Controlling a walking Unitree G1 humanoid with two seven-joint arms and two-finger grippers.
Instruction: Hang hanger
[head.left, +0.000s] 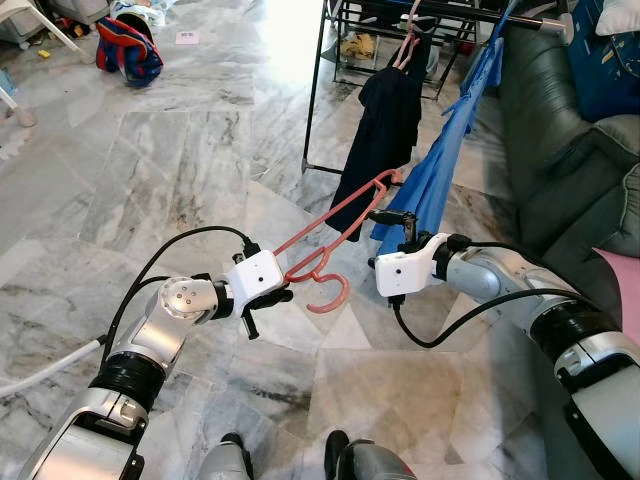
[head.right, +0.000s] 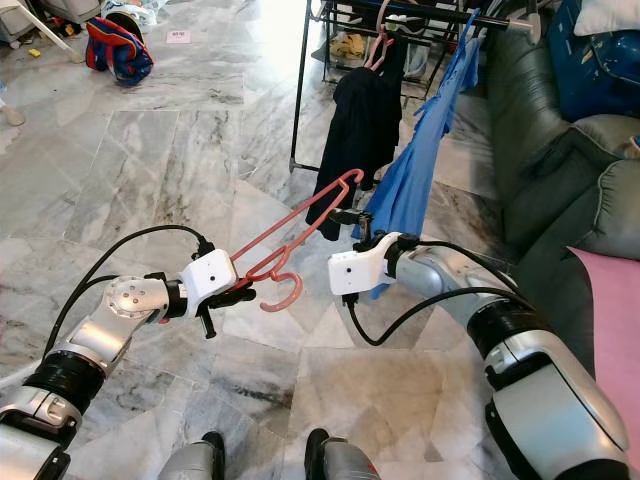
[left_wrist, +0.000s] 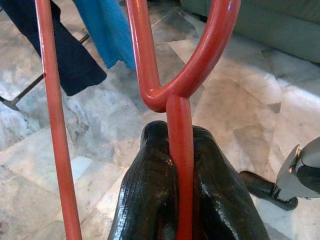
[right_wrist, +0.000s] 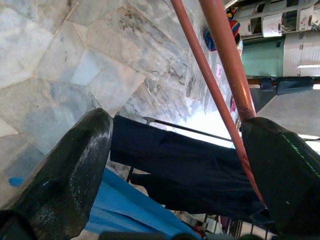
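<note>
Left wrist view: the left claw (left_wrist: 182, 195) pinches a shoulder arm of a red hanger (head.left: 335, 230) just below its fork.

Held over the marble floor (head.left: 180, 180), the hanger lies slanted between the arms, hook (head.left: 330, 290) nearest the robot. The right claw (head.left: 392, 216) stands spread at the hanger's far corner, one finger (right_wrist: 285, 170) just beside the bar, so it grips nothing yet. To hang it well, the robot would probably need to turn the hook upward and carry it to the black rack rail (head.left: 450, 12) ahead. On that rail a dark garment (head.left: 385, 120) and a blue shirt (head.left: 455, 140) already hang close together, crowding the free stretch. A green sofa (head.left: 560, 130) stands close on the right; a striped bag (head.left: 128, 48) lies far off.
</note>
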